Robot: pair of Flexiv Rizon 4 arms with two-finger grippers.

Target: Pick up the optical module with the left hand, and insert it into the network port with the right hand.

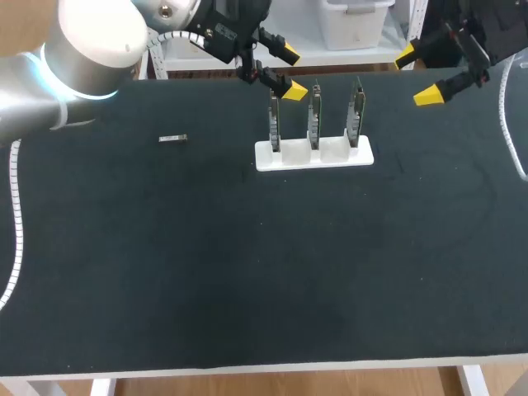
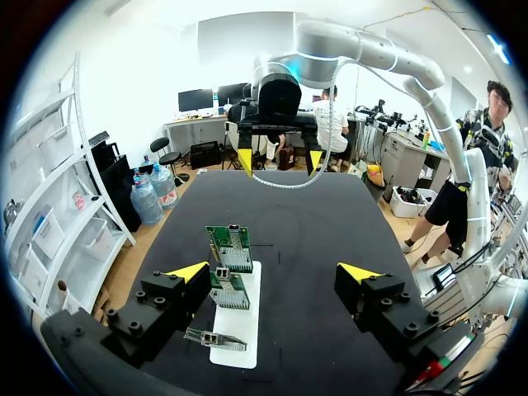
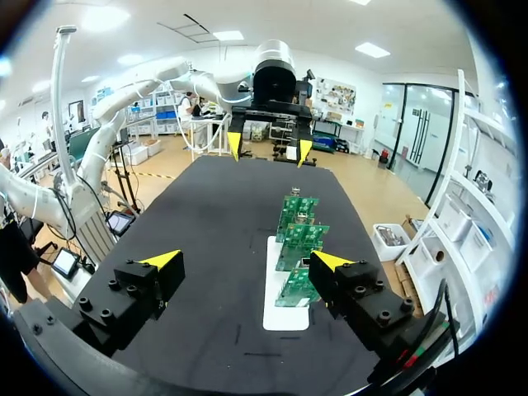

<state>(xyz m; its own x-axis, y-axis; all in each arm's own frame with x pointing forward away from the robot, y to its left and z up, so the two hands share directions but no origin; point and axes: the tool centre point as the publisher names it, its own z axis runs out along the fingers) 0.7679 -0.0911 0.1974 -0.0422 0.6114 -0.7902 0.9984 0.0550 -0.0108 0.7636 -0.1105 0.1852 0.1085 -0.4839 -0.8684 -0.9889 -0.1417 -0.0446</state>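
Note:
The optical module (image 1: 173,139), a small grey metal bar, lies flat on the black table, well to the left of a white stand (image 1: 313,155). The stand holds three upright green network cards (image 1: 313,120). My left gripper (image 1: 292,73) hangs open and empty above the table's far edge, just behind the leftmost card. My right gripper (image 1: 417,76) is open and empty at the far right, beyond the stand. In the left wrist view the open left gripper (image 2: 274,272) looks over the cards (image 2: 229,247) toward the right gripper (image 2: 280,159). The right wrist view shows the open right gripper (image 3: 246,260) beside the cards (image 3: 302,242).
A black mat (image 1: 247,272) covers the table; the white table edge runs along the front. White cable hoses hang along the left edge (image 1: 15,223) and the right edge (image 1: 510,132). The stand (image 2: 238,326) sits mid-table toward the back.

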